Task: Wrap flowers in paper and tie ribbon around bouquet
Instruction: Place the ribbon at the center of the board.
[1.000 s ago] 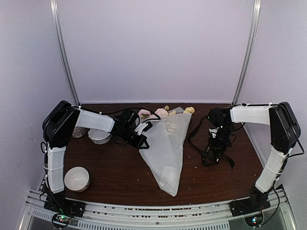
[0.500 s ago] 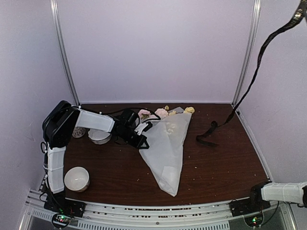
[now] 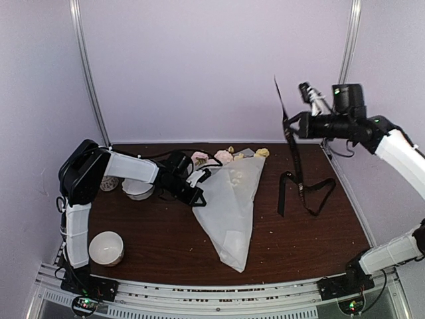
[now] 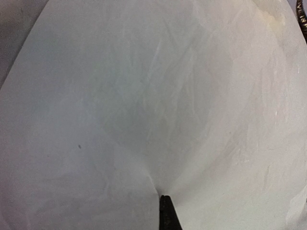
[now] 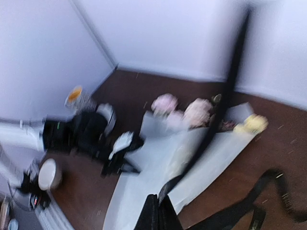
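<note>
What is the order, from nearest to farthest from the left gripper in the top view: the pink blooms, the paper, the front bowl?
1. The paper, right at the left gripper, on its right side.
2. The pink blooms, behind it, towards the far edge.
3. The front bowl, at the near left corner.

Even, soft light; right wrist view motion-blurred, left wrist view pale.

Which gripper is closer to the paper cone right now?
Left. The left gripper is at the paper cone's left edge, pinching it. The right gripper is raised off to the cone's right, apart from it, holding the ribbon.
</note>
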